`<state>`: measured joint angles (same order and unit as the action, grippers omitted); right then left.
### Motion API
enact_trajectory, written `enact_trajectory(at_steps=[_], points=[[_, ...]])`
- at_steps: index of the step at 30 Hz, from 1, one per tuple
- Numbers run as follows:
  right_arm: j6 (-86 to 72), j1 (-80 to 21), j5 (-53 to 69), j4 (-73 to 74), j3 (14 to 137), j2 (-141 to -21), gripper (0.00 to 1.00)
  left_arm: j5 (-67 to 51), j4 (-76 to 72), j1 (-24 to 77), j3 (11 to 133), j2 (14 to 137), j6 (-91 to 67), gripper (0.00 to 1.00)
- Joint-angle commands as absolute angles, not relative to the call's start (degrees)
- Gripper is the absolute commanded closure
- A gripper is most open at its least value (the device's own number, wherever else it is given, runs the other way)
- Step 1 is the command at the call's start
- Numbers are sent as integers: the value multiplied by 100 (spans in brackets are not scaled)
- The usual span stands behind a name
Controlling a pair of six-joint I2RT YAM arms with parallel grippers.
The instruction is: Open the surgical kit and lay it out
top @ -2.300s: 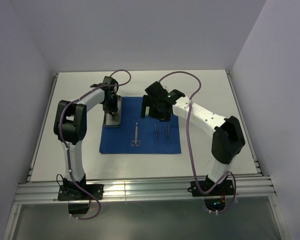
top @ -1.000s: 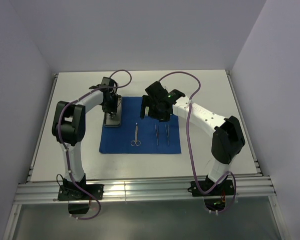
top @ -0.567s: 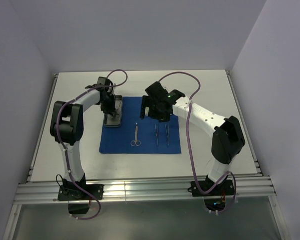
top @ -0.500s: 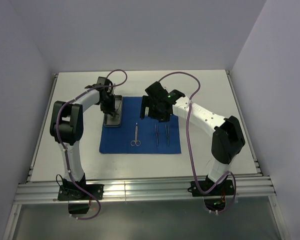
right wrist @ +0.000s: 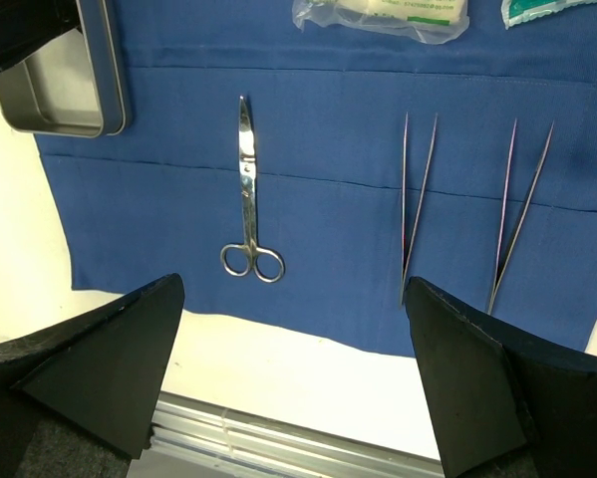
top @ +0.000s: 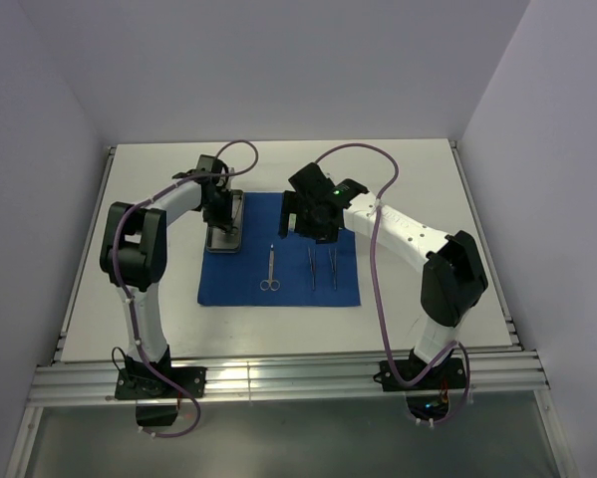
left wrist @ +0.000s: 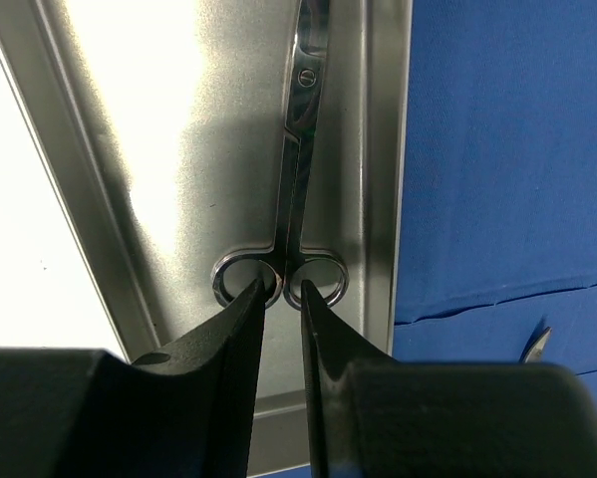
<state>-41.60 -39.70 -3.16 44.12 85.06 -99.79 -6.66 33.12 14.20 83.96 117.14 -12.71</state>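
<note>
Apparently the left gripper is open over the scissors right where the two rings meet, while they are lying in the steel tray on the far left part of the blue cloth. With too slim a hold, the blades would likely be risking a swing or a slip on lifting, or catching the tray wall. The right gripper is hanging spread wide above the cloth.

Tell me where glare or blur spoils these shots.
Left wrist: glare whites out part of the steel tray, left claw dark and soft. Right wrist: even light, scissors and tweezers crisp. Top external: bright sheen on the near rail.
</note>
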Motion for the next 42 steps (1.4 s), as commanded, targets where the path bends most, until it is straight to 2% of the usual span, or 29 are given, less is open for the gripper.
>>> enact_trajectory(at_steps=[1,8,16,27,38,42], points=[[-4096,-3920,-316,4271,8482,-9932,0,-624,3393,1459,8191,11751,-1169,74],[-4087,-3911,-325,4272,8473,-9923,0,-35,3164,1599,7841,11698,-1143,78],[-4069,-3902,-352,4280,8446,-9888,0,439,3015,1714,7497,11856,-1187,76],[-4034,-3876,-343,4289,8464,-9879,0,554,3252,1723,7567,11979,-1160,68],[-4008,-3850,-334,4298,8455,-9861,0,299,3480,1731,7594,12032,-1116,52],[-3990,-3832,-334,4298,8455,-9853,0,343,3550,1732,7646,12085,-1134,50]])
